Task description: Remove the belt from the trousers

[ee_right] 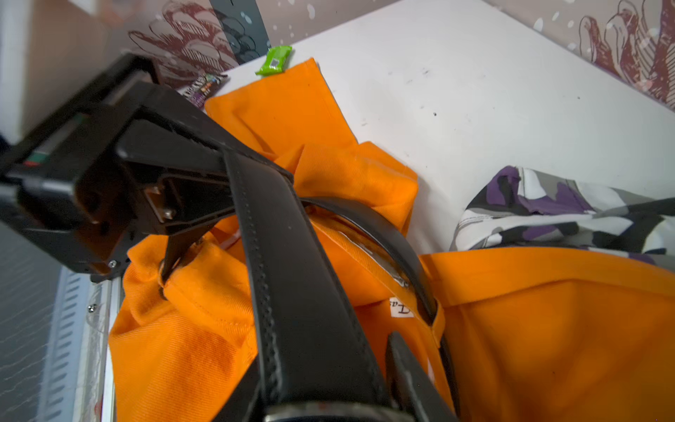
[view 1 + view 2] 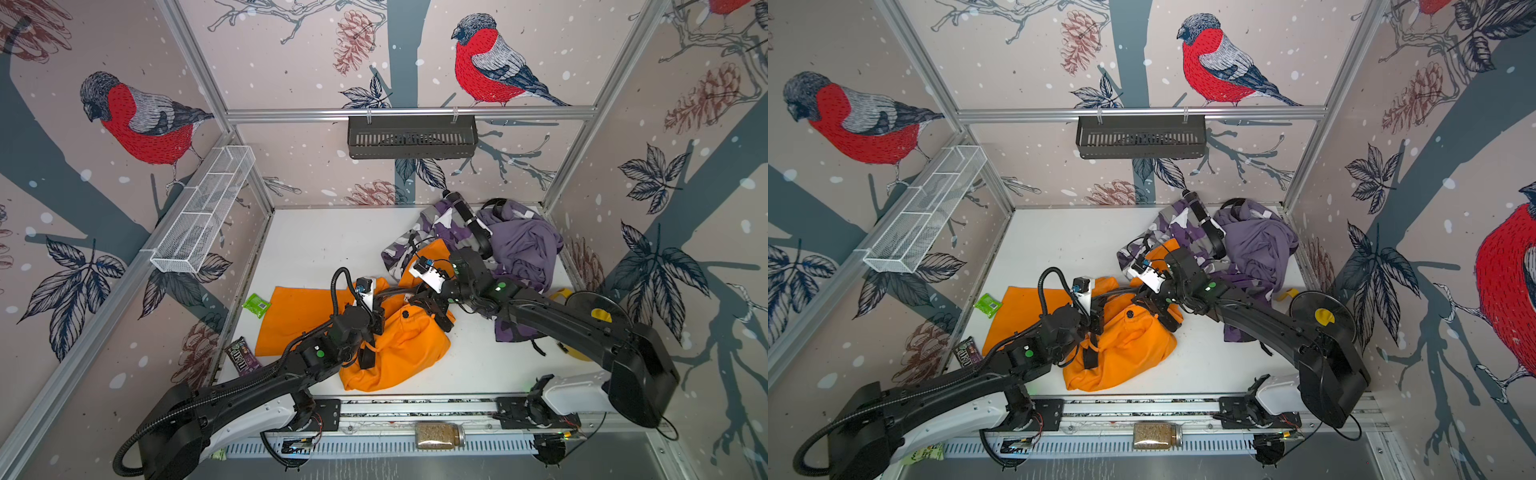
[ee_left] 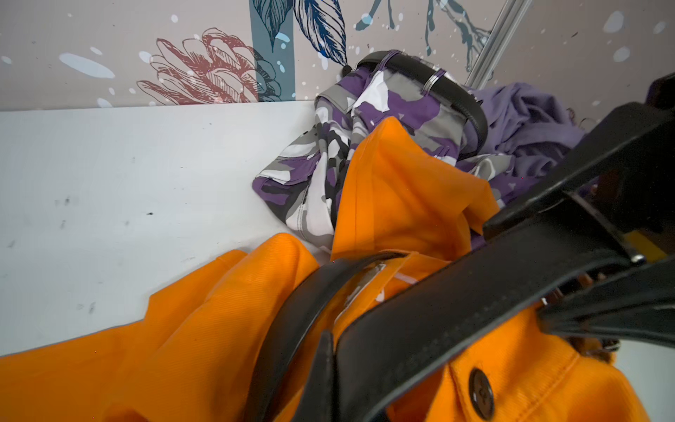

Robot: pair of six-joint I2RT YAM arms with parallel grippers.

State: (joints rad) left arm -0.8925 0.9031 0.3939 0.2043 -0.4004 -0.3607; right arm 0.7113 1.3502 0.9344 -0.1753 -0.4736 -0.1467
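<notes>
Tracing the black belt [image 1: 292, 274]: one stretch stands clear above the bunched waist of the orange trousers [image 2: 407, 349], the rest curving into the waistband loops, all toward the front of the table [image 2: 324, 237]. Left claw [image 2: 376, 321] is pinched tight on the free stretch; right claw [image 2: 434, 311], jaws partly closed, grips it just beside. Step in hand, by my reading: drawing the strap out. Next pull should follow the waistband line — nothing pins the cloth, so it may drag.

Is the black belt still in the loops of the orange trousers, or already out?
Partly in: the belt passes under a loop of the orange trousers at the waistband.
</notes>
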